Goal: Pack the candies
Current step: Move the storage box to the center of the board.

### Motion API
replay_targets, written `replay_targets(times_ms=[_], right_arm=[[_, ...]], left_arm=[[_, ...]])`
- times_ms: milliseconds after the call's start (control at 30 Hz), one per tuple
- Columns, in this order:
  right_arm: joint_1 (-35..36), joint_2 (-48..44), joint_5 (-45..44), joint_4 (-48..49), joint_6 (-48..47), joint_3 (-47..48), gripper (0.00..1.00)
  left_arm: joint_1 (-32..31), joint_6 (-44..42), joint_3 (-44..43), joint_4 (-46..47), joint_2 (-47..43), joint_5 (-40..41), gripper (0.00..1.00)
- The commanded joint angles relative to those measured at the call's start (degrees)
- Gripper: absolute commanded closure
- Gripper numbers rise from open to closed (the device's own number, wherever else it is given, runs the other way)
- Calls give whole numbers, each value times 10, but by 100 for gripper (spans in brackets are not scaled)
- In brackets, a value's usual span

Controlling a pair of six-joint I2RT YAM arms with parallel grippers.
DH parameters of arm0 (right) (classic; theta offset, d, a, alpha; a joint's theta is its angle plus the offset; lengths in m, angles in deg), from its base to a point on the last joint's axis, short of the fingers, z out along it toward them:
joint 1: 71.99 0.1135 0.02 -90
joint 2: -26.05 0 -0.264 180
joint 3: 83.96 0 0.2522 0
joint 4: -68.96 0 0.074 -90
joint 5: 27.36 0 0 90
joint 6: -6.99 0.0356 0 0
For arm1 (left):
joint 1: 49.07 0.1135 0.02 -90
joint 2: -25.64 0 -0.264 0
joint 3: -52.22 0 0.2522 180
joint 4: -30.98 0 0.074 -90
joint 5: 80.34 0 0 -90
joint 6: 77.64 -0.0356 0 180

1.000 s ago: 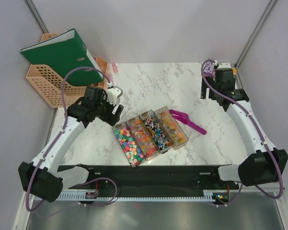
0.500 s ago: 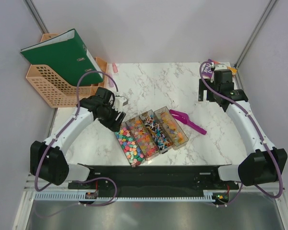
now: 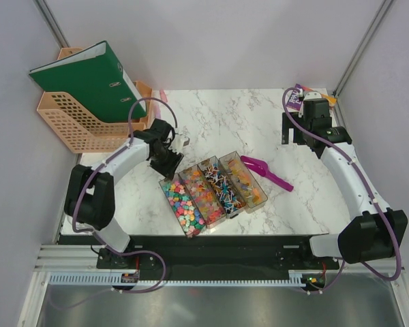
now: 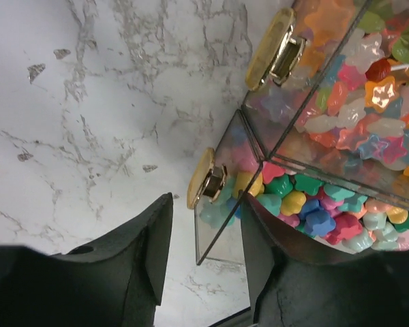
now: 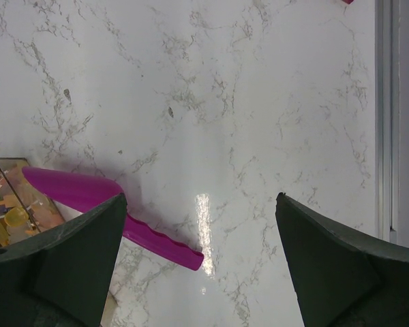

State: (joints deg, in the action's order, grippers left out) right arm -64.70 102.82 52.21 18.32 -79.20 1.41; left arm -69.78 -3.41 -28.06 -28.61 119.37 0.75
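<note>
Candies (image 4: 296,202) just ahead of the closing left claw (image 4: 206,202) look light, hard, loose; scooping beats pinching. Right claw (image 5: 201,199) gapes.

There are four clear trays (image 4: 221,228) on the one marble table (image 3: 218,122). All four are filled with candies (image 3: 183,204), far too many to count. The left wrist view shows two gold latches (image 4: 269,48), one on each of two tray ends. There is one purple scoop (image 3: 266,172), one green binder (image 3: 88,78), one orange basket (image 3: 65,126), one small pink bit (image 3: 163,96) and one purple packet (image 3: 296,97). There are two arms, a left arm (image 3: 123,155) and a right arm (image 3: 351,174).
</note>
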Motion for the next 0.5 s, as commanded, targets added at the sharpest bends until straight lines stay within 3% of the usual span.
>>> replay_targets(times_ms=[0,233,367,467], right_arm=[[1,-6,-10,8,-9,2,2],[1,0,-21,10,-26,5,2],[1,1,-26,12,-75,3,2],[0,0,-25,15,-132,-4,2]], left_arm=[[-2,-7,-31,24,21,-5,50],[-6,-8,-84,25,79,-28,69],[-12,0,-153,23,116,-42,98],[-11,14,-207,22,158,-50,98]])
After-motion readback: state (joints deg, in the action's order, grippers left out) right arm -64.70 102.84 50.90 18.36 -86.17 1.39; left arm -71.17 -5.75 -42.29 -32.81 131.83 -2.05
